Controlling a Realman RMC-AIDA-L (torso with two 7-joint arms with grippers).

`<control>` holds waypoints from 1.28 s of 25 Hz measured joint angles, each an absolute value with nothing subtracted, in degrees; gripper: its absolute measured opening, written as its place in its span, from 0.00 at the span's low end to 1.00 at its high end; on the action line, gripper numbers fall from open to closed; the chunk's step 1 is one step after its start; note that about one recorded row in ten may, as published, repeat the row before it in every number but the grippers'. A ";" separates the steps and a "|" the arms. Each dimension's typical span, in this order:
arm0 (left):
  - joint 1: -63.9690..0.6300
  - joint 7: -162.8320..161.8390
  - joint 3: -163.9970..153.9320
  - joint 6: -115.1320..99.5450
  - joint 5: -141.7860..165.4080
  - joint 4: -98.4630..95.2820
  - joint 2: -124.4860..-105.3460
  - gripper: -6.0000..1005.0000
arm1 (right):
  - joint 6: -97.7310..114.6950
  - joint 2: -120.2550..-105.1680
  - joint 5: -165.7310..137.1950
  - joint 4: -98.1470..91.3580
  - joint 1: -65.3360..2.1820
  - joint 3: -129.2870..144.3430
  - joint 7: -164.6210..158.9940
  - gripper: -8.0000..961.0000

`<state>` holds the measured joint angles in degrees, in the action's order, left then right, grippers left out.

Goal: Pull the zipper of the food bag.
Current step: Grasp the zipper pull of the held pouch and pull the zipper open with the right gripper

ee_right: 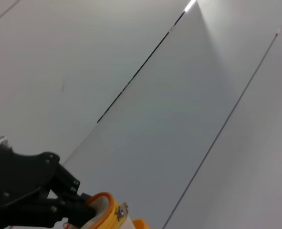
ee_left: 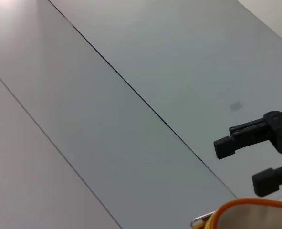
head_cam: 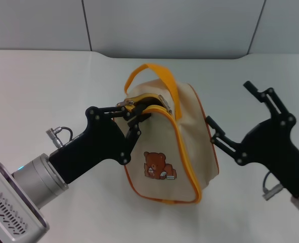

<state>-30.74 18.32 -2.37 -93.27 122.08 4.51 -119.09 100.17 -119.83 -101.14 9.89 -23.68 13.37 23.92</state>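
Observation:
The beige food bag (head_cam: 189, 136) with a bear print stands in the middle of the table, its orange strap handle (head_cam: 162, 76) upright. The orange-yellow zipper (head_cam: 184, 152) runs around the lid edge, with a dark gap showing at the top. My left gripper (head_cam: 133, 111) is at the bag's top left corner, shut on the front rim of the opening. My right gripper (head_cam: 228, 103) is open beside the bag's right side, its nearer finger close to the fabric. The right wrist view shows the bag's edge (ee_right: 102, 212) and a silvery tab (ee_right: 122, 210).
The white table (head_cam: 38, 86) extends all around the bag. A grey panelled wall (head_cam: 169, 25) rises behind its far edge. The left wrist view shows the right gripper's fingers (ee_left: 241, 138) farther off, above the bag's orange rim (ee_left: 255, 205).

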 joint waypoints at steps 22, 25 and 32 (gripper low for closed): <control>-31.02 19.77 -2.31 -93.16 122.07 5.18 -119.19 0.07 | 96.54 -119.89 -110.55 16.71 -22.53 1.15 33.56 0.85; -31.02 19.77 -2.32 -93.11 122.08 5.19 -119.24 0.06 | 96.27 -119.88 -110.68 17.24 -23.10 1.50 33.56 0.85; -31.09 19.78 -2.38 -93.07 122.08 5.29 -119.26 0.06 | 95.33 -119.88 -113.10 18.76 -25.26 1.32 33.74 0.85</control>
